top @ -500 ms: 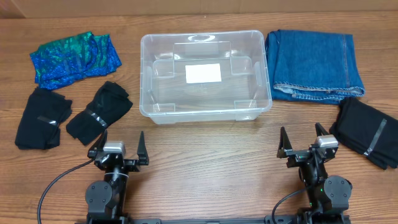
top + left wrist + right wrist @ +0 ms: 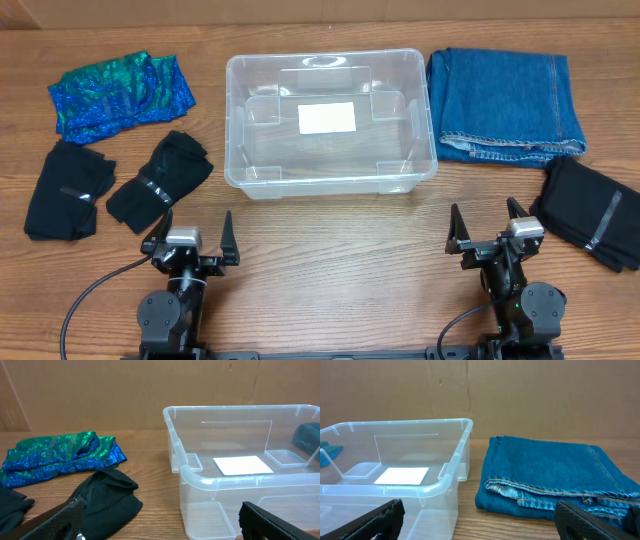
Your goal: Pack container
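Observation:
The clear plastic container (image 2: pixel 240 120) stands empty at the table's back middle, a white label on its base; it also shows in the left wrist view (image 2: pixel 200 477) and the right wrist view (image 2: pixel 451 477). Folded blue jeans (image 2: pixel 505 100) lie to its right, seen too in the right wrist view (image 2: pixel 555 480). A shiny blue-green garment (image 2: pixel 120 92) lies at the back left. Two black garments (image 2: pixel 70 188) (image 2: pixel 160 180) lie at the left, another black garment (image 2: pixel 592 212) at the right. My left gripper (image 2: pixel 195 235) and my right gripper (image 2: pixel 488 225) are open and empty near the front edge.
A cardboard wall stands behind the table (image 2: pixel 150 390). Bare wood (image 2: pixel 335 250) lies between the two grippers and in front of the container.

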You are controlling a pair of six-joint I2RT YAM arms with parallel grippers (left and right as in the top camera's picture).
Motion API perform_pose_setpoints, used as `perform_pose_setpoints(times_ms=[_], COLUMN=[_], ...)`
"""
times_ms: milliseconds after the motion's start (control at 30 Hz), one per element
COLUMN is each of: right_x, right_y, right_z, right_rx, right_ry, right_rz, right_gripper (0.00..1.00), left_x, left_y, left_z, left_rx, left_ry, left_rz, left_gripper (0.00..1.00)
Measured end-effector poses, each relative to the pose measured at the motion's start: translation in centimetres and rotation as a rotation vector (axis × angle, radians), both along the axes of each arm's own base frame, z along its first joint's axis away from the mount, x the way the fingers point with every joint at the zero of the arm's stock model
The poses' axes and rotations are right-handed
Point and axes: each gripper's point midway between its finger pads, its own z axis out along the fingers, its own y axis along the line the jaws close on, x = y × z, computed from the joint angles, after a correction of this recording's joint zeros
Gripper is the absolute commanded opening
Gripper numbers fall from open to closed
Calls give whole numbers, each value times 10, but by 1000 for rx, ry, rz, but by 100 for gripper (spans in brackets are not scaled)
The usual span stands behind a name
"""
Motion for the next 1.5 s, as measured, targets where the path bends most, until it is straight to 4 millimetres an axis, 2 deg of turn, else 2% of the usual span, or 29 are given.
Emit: perform_pose_setpoints(times_ms=[400,467,500,533,600,667,767,800,867,900,933,967,1100,1200,1233,1300,1367,1433,1500], right_x=[0,0,0,0,0,0,0,0,0,0,0,0,0,0,0,0,0,0,0], right_y=[0,0,0,0,0,0,0,0,0,0,0,0,0,0,0,0,0,0,0], right_z=[0,0,0,0,0,0,0,0,-1,-1,-1,-1,-1,-1,-1,-1,-1,-1,0], right_rx=[0,0,0,0,0,0,0,0,0,0,0,0,0,0,0,0,0,0,0], right_ry=[1,0,0,0,2,0,1,1,3,1,3,1,1,1,2,2,2,2,1], right_rz=[0,0,0,0,0,0,0,0,0,0,0,-1,0,0,0,0,0,0,0], right_gripper=[100,100,100,100,100,100,100,100,100,100,100,100,100,100,100,100,100,100,100], left_x=[0,-2,-4,-6,-9,-3,20,44,64,92,103,117,138,146,154,166,178,186,192], left_y=[-4,-6,-6,-6,-6,-6,-7,-7,-9,-15,-20,-34,-64,-69,-65,-41,5,67,113], left_z=[0,5,14,36,67,82,92,113,123,150,155,166,168,170,178,187,185,162,125], left_rx=[-12,-44,-58,-64,-68,-80,-107,-112,-105,-91,-75,-53,-46,-46,-61,-141,-262,-416,-538], left_ry=[1,6,4,-23,-33,10,204,283,400,412,449,486,532,503,468,437,432,472,533], left_rz=[-20,-30,-34,-34,-34,-31,-16,-9,-12,-45,-78,-166,-363,-393,-361,-228,-35,192,360], left_gripper=[100,100,100,100,100,100,100,100,100,100,100,100,100,100,100,100,100,100,100])
